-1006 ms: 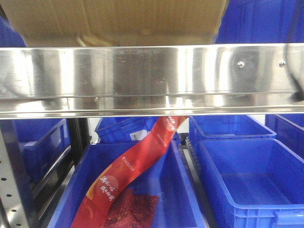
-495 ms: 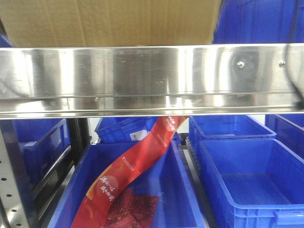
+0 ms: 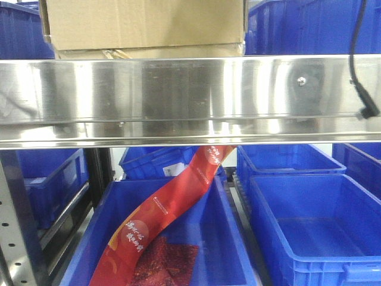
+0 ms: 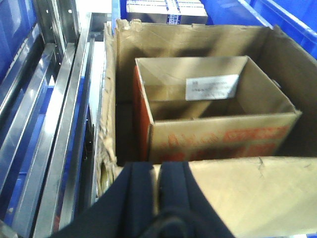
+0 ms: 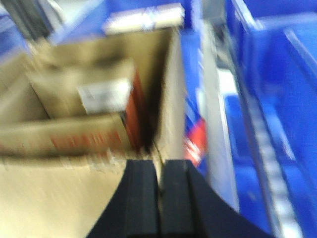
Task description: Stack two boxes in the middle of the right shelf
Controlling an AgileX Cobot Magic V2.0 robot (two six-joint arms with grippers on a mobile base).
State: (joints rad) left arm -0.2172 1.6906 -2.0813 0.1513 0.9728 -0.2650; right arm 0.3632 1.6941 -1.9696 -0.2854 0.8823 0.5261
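The front camera sat low and close to the shelf [image 3: 190, 98], facing it straight on, so its steel front lip crossed the whole frame; above the lip it caught only the lower front of the boxes [image 3: 146, 27], and below it looked down into blue bins [image 3: 309, 232] on the lower level. The left wrist camera looked forward and down from just behind the left pincer [image 4: 154, 191], close over the open boxes [image 4: 213, 106], with the steel rails at its left; the right wrist camera looked likewise past the right pincer [image 5: 159, 193], blurred, at the boxes [image 5: 84, 109]' right side. All three views shared the boxes.
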